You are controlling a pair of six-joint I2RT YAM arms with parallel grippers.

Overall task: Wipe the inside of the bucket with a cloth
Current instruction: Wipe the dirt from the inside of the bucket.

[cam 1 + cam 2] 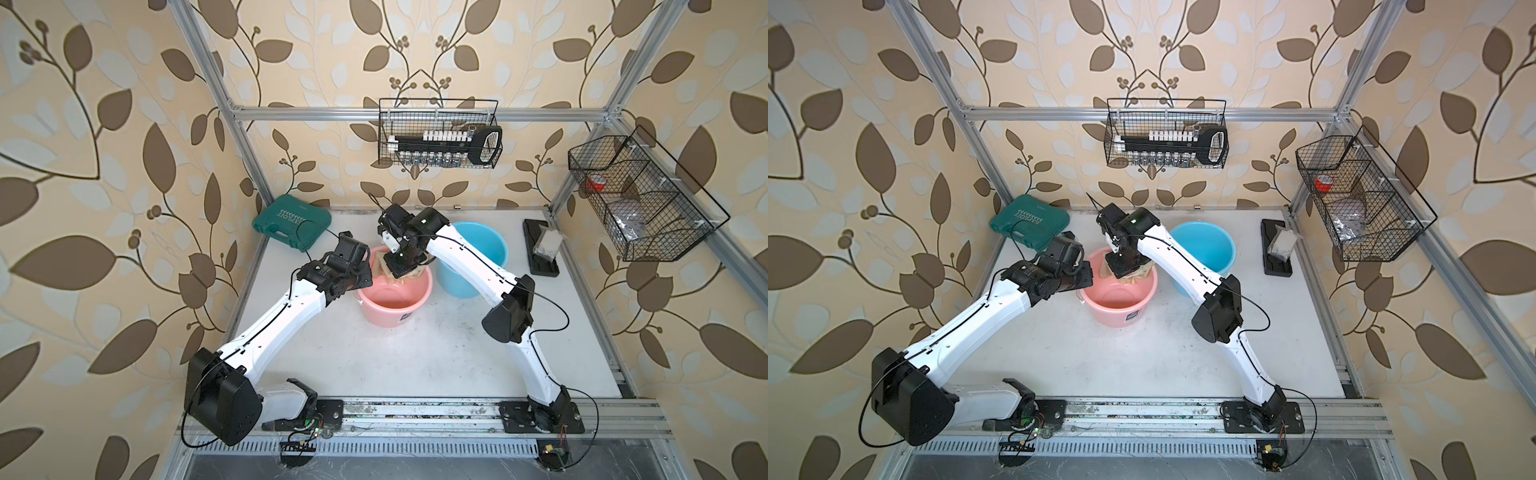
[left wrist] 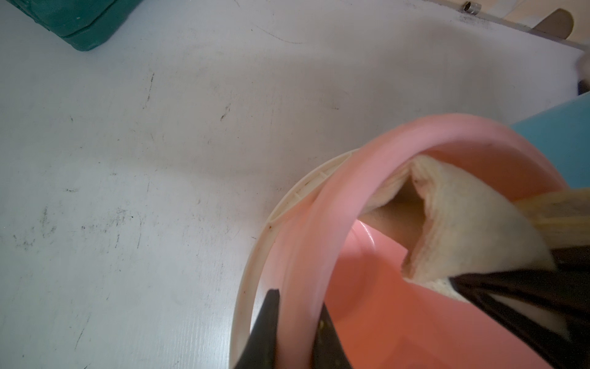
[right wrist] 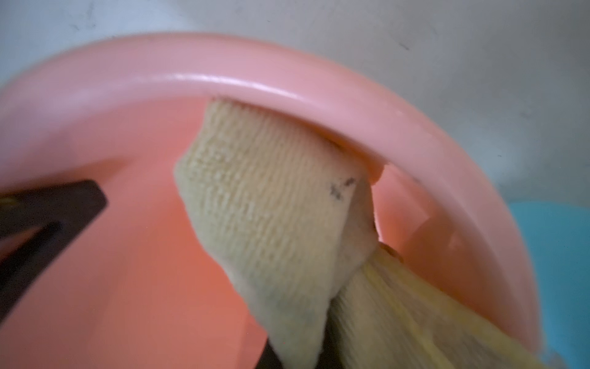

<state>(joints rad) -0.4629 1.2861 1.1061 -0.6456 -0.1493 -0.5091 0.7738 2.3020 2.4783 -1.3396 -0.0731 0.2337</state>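
R gripper [image 1: 403, 268] clamped on the cloth [image 3: 271, 198], pressing it vs the pink bucket [image 1: 386, 320] inner wall under the rim, near the worktop [image 1: 374, 365] back edge. L gripper [image 2: 298, 306] pinches the rim. Cloth's soft, light and floppy, so I'd hold the bunch, not a corner.

Whole cell is papered in cream wallpaper [image 1: 104, 208] with big brown and pale leaves on thin dark stems, back wall and both sides. A silver aluminium frame [image 1: 415, 111] runs up the corners and across the back. A black wire back basket [image 1: 384, 133] hangs off that crossbar, and a partitioned side basket [image 1: 665, 245], also black wire, sits on the right-hand frame. The bench [image 1: 395, 353] is white, pretty scuffed, with dark specks and scratches. Along its front edge there's a metal rail [image 1: 415, 409], then a slotted strip [image 1: 415, 448]. Light's soft and even, shadows faint.
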